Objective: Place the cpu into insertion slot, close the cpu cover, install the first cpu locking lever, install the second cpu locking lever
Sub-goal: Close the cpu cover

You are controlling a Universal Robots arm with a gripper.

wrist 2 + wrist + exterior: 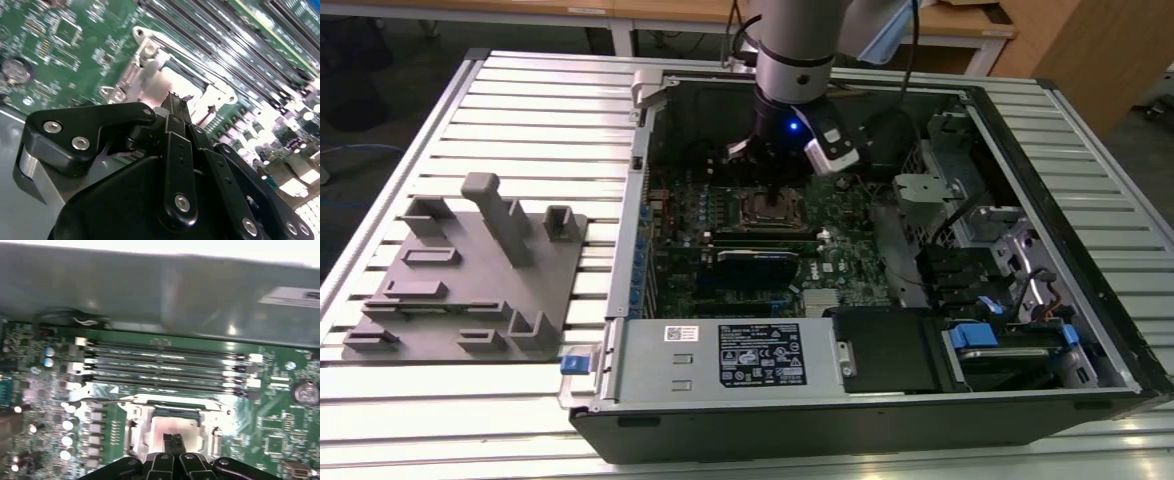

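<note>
The gripper (pixel 173 439), pinched empty, hovered over the cpu (pixel 192 426), which sat in the insertion slot (pixel 131 432). The cpu cover (pixel 170 401) seemed down around it, with the 2 levers (pixel 105 401) beside it seemingly unlatched.

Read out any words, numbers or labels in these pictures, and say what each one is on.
None can be read.
Large white label on the power supply: print too small.
Small white sticker on the same unit: too small.
White label on the case wall, first wrist view: blurred.
Circuit board markings: blurred.
</note>
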